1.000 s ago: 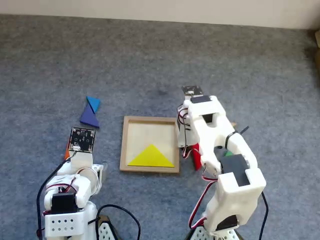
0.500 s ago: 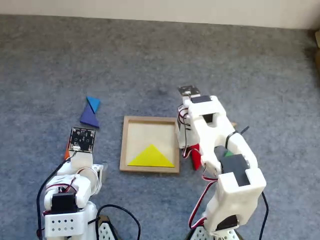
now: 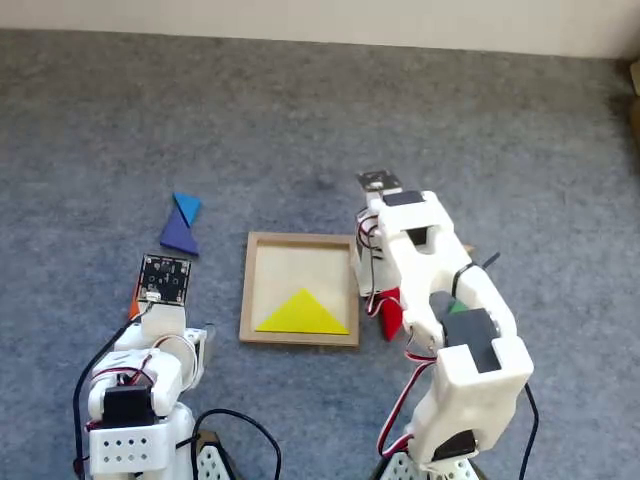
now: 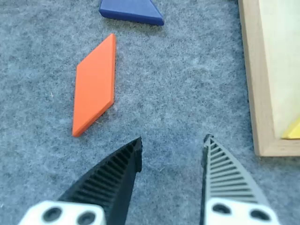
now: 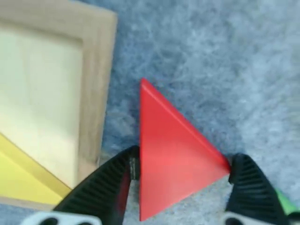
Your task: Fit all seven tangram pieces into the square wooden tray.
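The square wooden tray (image 3: 249, 290) lies on the grey carpet with a yellow triangle (image 3: 302, 313) inside, at its near edge. My right gripper (image 5: 183, 164) is shut on a red triangle (image 5: 171, 154) just beside the tray's right wall (image 5: 96, 84), one finger on each side of the piece. My left gripper (image 4: 171, 143) hangs open over bare carpet left of the tray. An orange parallelogram (image 4: 93, 84) and a dark blue piece (image 4: 131, 10) lie ahead of it. In the high view a light blue triangle (image 3: 186, 207) touches the dark blue piece (image 3: 180, 237).
A green piece (image 5: 286, 201) lies close by the right finger and peeks out beside the right arm (image 3: 457, 307). The right arm's body (image 3: 430, 270) hides the carpet right of the tray. Open carpet stretches beyond the tray's far side.
The red triangle has shifted slightly toward the tray under the right arm. The left arm has kept still.
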